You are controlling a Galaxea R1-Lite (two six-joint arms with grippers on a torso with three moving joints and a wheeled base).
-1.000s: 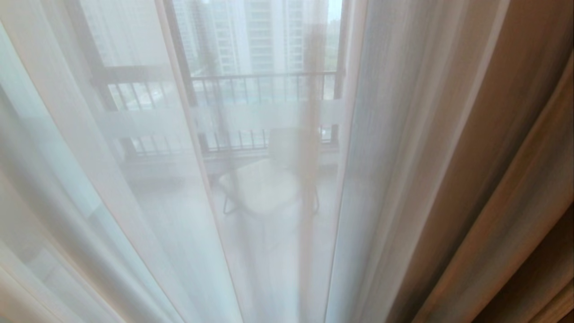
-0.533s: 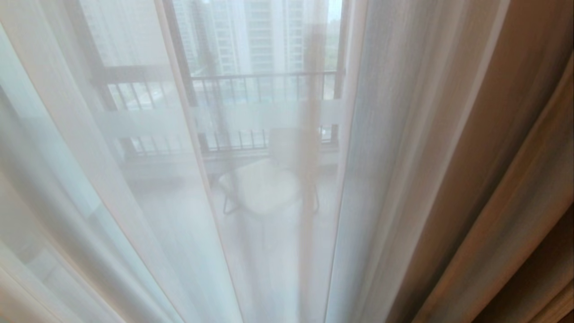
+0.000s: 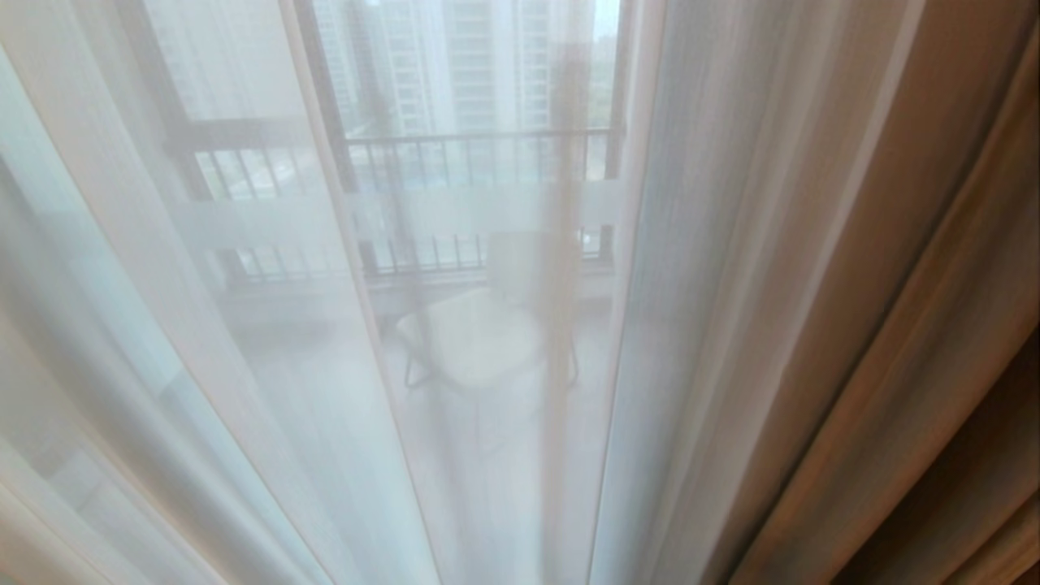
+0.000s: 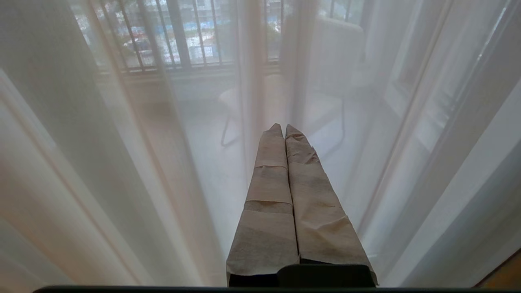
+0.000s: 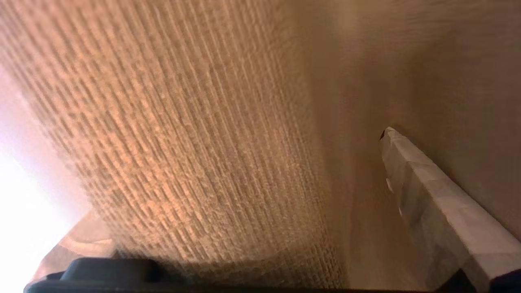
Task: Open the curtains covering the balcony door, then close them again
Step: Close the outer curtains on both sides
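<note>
The curtains hang shut across the balcony door (image 3: 322,106). Thin cream sheers (image 3: 244,341) fill the left and middle of the head view, and the heavy beige woven drape (image 3: 877,309) hangs at the right. The door's black frame and frosted strip (image 3: 487,207) show through the sheers. My right gripper (image 5: 260,134) is open, pushed into the drape (image 5: 183,142). A woven fold fills the space between its two taped fingers. My left gripper (image 4: 284,127) is shut and empty, pointing at the sheers (image 4: 122,162). Neither arm shows in the head view.
Beyond the glass is the balcony with a pale chair (image 3: 479,333) and a dark railing (image 3: 471,146). Tall buildings stand behind. The same chair (image 4: 325,81) shows through the sheers in the left wrist view.
The folds of the heavy drape at the right edge of the head view have shifted slightly. The sheers and the view behind them are unchanged.
</note>
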